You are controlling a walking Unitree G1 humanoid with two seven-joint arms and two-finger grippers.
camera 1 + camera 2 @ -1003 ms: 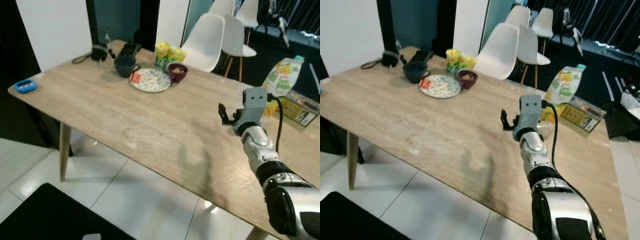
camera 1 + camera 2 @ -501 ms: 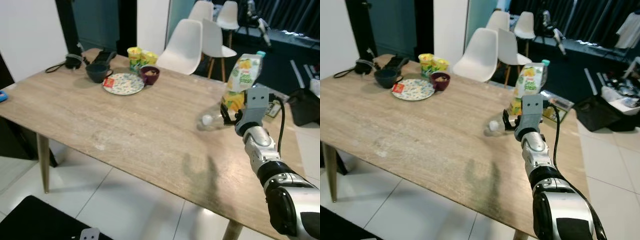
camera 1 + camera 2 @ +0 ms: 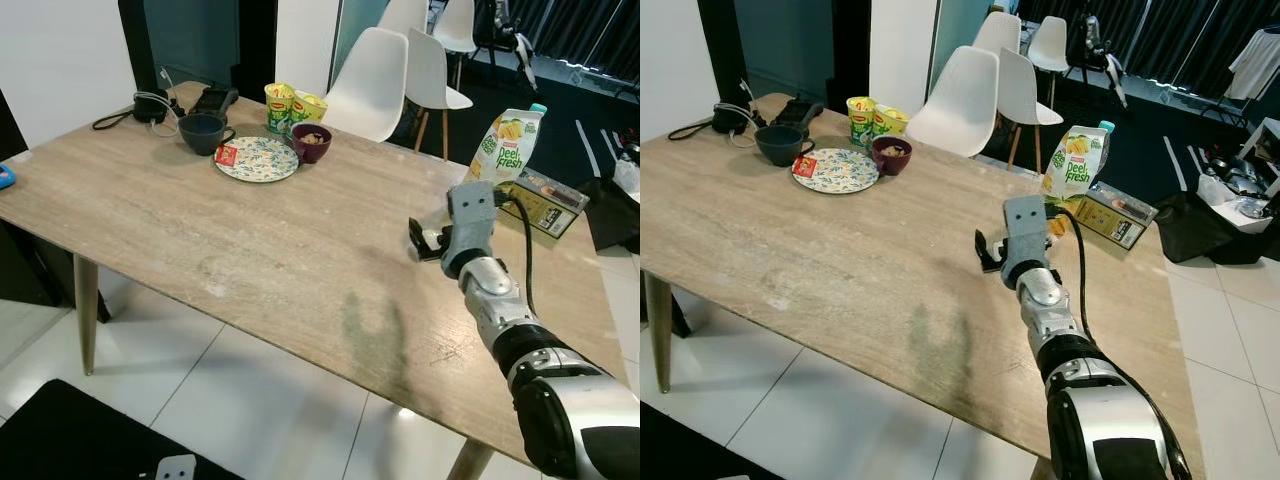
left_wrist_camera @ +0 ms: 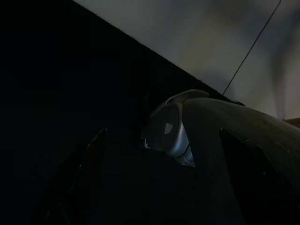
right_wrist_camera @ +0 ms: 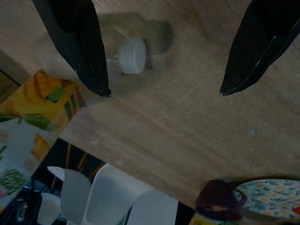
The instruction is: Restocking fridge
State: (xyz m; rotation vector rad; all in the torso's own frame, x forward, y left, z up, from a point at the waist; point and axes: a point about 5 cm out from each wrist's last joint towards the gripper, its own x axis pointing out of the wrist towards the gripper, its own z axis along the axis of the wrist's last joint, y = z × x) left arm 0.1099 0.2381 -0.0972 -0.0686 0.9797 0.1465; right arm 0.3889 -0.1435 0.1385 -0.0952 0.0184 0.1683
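As the head camera has swung back, the juice carton [image 3: 508, 145] now stands at two o'clock behind the right gripper [image 3: 428, 240]. The wrist view adds a clear bottle [image 5: 126, 55] lying on the table [image 3: 200, 230], fingers [image 5: 77, 42] spread wide, gripping nothing. Pickup appears imminent. The left arm hangs idle, its fingers indiscernible.

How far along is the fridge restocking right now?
Nothing looks stocked yet. The juice carton stands on the table and a clear bottle lies on its side beside it. The right gripper hovers open over the table by the bottle, holding nothing. The left arm hangs idle. Grasping and carrying remain.
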